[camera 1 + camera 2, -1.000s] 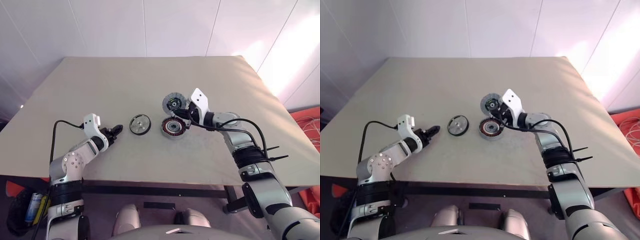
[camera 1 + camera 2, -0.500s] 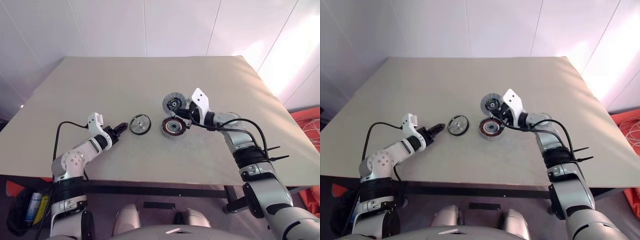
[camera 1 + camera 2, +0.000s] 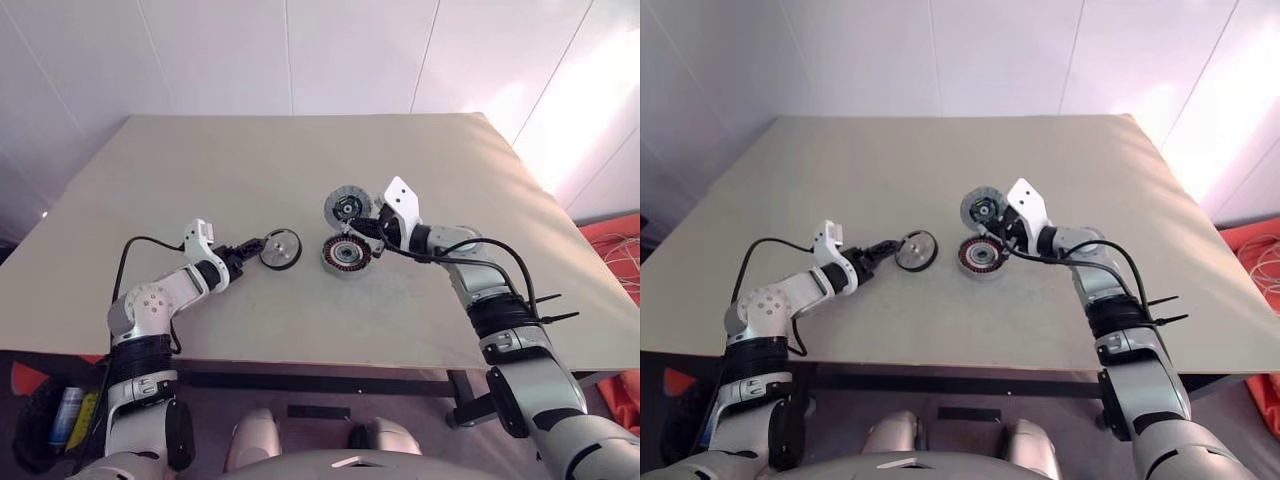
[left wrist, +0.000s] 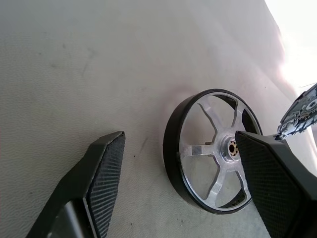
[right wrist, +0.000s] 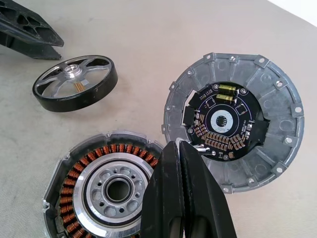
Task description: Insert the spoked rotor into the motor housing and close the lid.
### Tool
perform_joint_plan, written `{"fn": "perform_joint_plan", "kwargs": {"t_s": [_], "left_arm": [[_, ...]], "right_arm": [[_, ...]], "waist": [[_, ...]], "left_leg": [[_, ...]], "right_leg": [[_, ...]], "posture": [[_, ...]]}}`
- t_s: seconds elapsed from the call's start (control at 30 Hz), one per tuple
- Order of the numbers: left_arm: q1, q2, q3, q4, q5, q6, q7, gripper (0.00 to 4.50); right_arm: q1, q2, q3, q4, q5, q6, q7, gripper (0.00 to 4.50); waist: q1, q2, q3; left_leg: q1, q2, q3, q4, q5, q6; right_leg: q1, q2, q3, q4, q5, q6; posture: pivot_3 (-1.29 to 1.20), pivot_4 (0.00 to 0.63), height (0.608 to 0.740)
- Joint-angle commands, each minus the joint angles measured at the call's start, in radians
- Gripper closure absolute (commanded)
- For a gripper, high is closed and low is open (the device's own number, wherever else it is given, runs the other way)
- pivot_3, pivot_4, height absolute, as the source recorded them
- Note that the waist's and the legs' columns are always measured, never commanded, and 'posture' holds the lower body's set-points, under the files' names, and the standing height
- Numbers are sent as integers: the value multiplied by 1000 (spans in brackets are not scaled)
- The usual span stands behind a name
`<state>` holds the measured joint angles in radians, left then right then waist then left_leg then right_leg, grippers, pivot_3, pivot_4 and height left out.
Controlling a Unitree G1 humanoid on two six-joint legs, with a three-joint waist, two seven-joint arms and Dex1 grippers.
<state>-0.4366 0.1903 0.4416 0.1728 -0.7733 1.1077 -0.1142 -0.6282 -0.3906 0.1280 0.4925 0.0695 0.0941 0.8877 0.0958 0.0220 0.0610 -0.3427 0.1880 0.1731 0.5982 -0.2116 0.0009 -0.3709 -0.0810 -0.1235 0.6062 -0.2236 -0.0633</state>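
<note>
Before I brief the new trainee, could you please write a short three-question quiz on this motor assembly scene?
1. True or false: the spoked rotor already sits inside the motor housing.
2. The left pincer is: A) shut on the rotor, B) open, beside the rotor, C) shut on the lid.
3. Fill in: the lid lies open, showing a dark circuit ____ at its centre.

Key:
1. False; it lies on the table, apart from the housing.
2. B.
3. Board. The right pincer is shut, above the joint between housing and lid.
</note>
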Motion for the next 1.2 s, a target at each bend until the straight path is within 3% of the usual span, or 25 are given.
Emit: {"fn": "perform_joint_plan", "kwargs": {"t_s": [0.03, 0.4, 0.53, 0.73, 1.2], "left_arm": [[-27, 5, 34, 86, 9, 53, 60, 697], [-164, -66, 87, 142, -124, 222, -7, 697], [-160, -120, 106, 79, -204, 300, -19, 697], [-140, -137, 108, 32, -212, 315, 7, 697], [-101, -169, 176, 8, -213, 182, 75, 697]], "right_arm": [[-11, -6, -21, -48, 14, -18, -8, 4500], [-12, -1, -14, -48, 13, -19, -7, 4500], [-4, -1, -12, -56, 12, -17, -9, 4500], [-1, -1, -12, -60, 12, -14, -13, 4500], [-8, 4, -10, -49, 12, -18, -11, 4500]], "waist": [[0, 0, 0], [11, -1, 0], [10, -1, 0], [4, -1, 0], [4, -1, 1]], "left_leg": [[2, 0, 0, 0, 0, 0], [-4, -2, -1, 0, -1, 2], [-15, -2, -1, 0, 0, 6], [-39, -1, -2, 10, -1, 11], [-30, 0, -2, 14, -3, 10]], "right_leg": [[1, 0, 0, 0, 0, 0], [-1, -1, 0, -2, 0, 0], [-12, -1, 0, 0, 3, -7], [-34, -1, 0, 7, 2, -9], [-24, -1, 0, 7, 3, -7]], "posture": [[0, 0, 740], [0, 0, 740], [0, 0, 740], [0, 0, 740], [0, 0, 740]]}}
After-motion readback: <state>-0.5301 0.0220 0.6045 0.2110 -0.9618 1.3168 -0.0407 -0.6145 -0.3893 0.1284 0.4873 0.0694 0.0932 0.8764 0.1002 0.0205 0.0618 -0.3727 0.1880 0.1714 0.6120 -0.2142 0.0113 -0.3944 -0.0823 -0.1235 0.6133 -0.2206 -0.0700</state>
